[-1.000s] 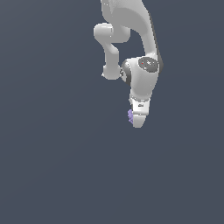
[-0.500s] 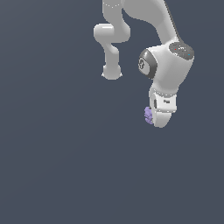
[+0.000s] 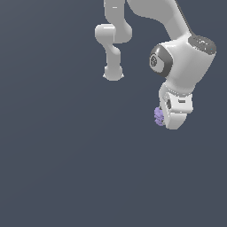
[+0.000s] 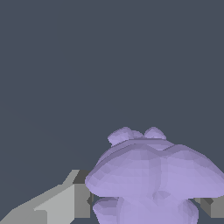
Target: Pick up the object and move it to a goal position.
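Note:
The object (image 3: 159,116) is a small pale purple lumpy item held at the tip of my white gripper (image 3: 167,120), on its side toward the exterior view's left. In the wrist view the object (image 4: 153,175) fills the space between my two grey fingers (image 4: 65,201), which press on it from either side. The gripper is shut on the object and holds it in the air above the dark grey floor (image 3: 66,168). The white arm (image 3: 184,62) reaches down from the top of the exterior view.
The arm's base and lower links (image 3: 113,44) stand at the upper middle of the exterior view. The plain dark grey floor fills everything else in both views.
The gripper with the object has moved toward the exterior view's right across the three frames. The arm looks larger in view. The object stays in the grip.

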Robot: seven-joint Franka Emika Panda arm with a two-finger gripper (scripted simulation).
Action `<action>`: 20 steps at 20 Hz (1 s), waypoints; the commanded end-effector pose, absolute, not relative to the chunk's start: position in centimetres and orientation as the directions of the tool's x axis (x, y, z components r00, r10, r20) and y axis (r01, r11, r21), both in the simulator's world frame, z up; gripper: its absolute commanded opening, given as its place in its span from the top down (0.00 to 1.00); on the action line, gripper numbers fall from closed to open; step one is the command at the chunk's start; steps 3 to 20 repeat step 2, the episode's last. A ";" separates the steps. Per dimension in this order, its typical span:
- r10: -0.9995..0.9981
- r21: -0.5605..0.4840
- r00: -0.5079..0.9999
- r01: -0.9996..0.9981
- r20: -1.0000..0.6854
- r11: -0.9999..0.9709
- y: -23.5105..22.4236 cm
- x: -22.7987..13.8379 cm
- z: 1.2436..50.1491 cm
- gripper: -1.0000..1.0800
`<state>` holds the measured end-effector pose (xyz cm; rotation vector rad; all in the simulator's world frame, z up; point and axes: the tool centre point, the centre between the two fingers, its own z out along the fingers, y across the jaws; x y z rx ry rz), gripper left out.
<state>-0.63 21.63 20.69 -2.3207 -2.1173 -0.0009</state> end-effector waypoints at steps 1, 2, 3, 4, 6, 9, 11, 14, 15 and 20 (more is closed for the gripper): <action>0.996 0.000 0.092 0.996 0.000 -0.092 21.8 -0.5 20.9 1.00; 0.996 0.000 0.092 0.996 0.000 -0.092 21.8 -0.5 20.9 1.00; 0.996 0.000 0.092 0.996 0.000 -0.092 21.8 -0.5 20.9 1.00; 0.996 0.000 0.092 0.996 0.000 -0.092 21.8 -0.5 20.9 1.00; 0.996 0.000 0.092 0.996 0.000 -0.092 21.8 -0.5 20.9 1.00; 0.996 0.000 0.092 0.996 0.000 -0.092 21.8 -0.5 20.9 1.00; 0.996 0.000 0.092 0.996 0.000 -0.092 21.8 -0.5 20.9 1.00; 0.996 0.000 0.092 0.996 0.000 -0.092 21.8 -0.5 20.9 1.00; 0.996 0.000 0.092 0.996 0.000 -0.092 21.8 -0.5 20.9 1.00; 0.996 0.000 0.092 0.996 0.000 -0.092 21.8 -0.5 20.9 1.00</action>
